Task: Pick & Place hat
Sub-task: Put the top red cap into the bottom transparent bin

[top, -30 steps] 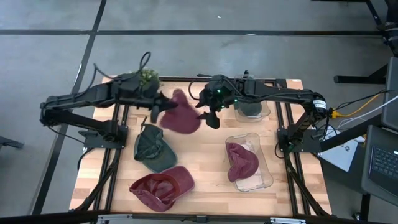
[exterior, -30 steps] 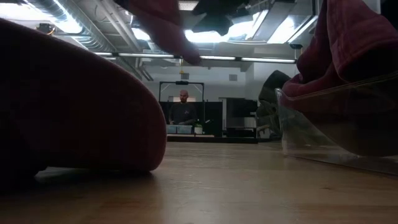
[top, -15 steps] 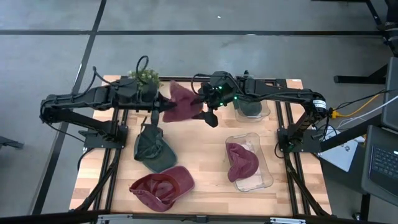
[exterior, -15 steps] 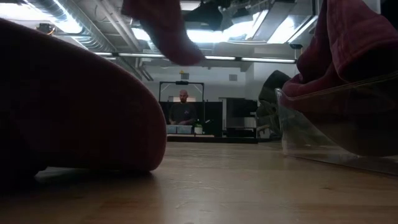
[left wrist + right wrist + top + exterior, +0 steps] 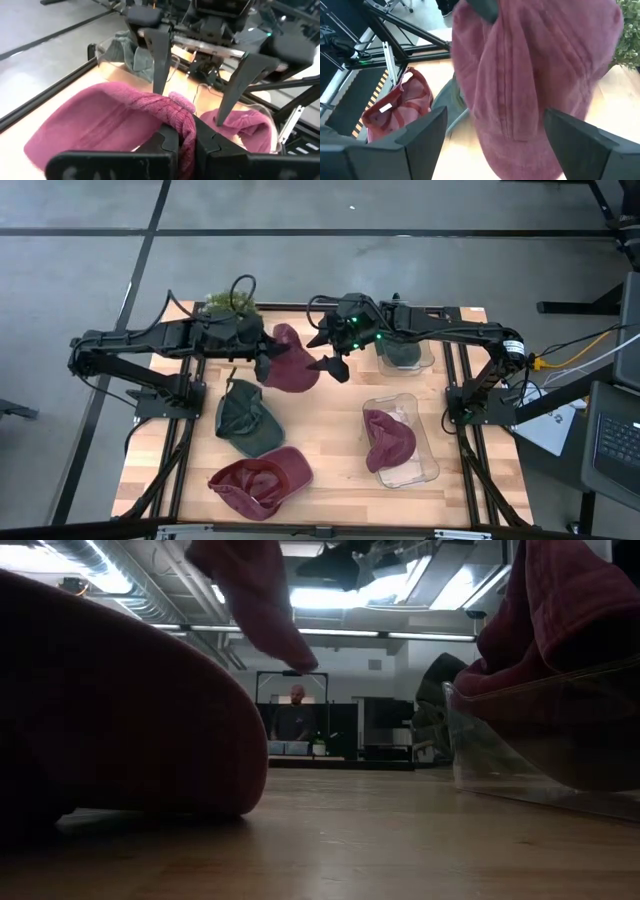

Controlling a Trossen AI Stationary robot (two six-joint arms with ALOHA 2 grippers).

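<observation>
Pink knitted hat (image 5: 292, 366) hanging above the far middle of the wooden table (image 5: 330, 442), pinched at its edge by the left gripper (image 5: 266, 360), fingers pressed together on the fabric. Same hat (image 5: 120, 120) seen clamped between the two dark fingers (image 5: 165, 145) in the left wrist view. Right gripper (image 5: 327, 352) just right of the hat, fingers spread wide and apart from the cloth, one fingertip (image 5: 322, 365) near its right edge. Dark green cap (image 5: 247, 418) lying on the table below the hat, toward the near side. Red cap (image 5: 260, 480) at the near edge, opening up. Clear tray (image 5: 425, 465) on the right holding another pink hat (image 5: 388, 438). Second clear tray (image 5: 428, 360) at the far right with a green hat (image 5: 403, 354) inside. Small green plant (image 5: 230, 302) at the far left edge.
</observation>
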